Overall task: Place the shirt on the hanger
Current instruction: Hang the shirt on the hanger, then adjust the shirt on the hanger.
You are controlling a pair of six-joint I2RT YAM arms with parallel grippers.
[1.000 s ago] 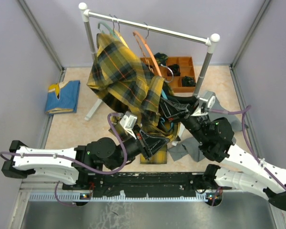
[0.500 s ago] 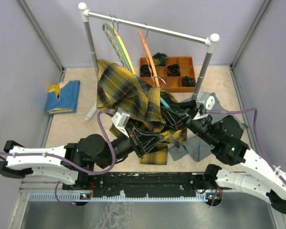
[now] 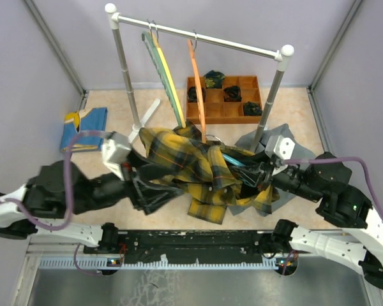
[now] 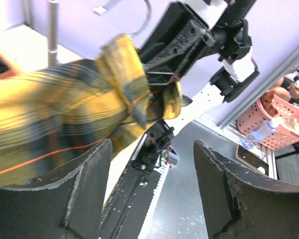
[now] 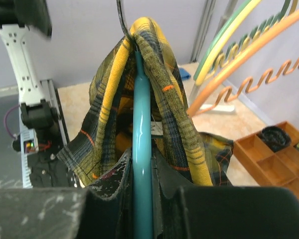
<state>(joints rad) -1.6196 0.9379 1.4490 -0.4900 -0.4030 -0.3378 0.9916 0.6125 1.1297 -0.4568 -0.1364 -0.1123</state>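
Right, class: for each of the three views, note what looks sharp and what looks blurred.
Top view: evenly lit, shirt crisp, left arm slightly smeared. Left wrist view: shirt streaked by motion blur, the left pincer's fingers sharp. Right wrist view: hanger and shirt in sharp focus.

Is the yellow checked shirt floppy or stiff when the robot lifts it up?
Probably very floppy: the shirt sags in loose folds over the hanger. It might slip off, since it is only draped over that thin smooth bar, which the right pincer holds. Likely fairly light too, as the slim hanger shows no bending.
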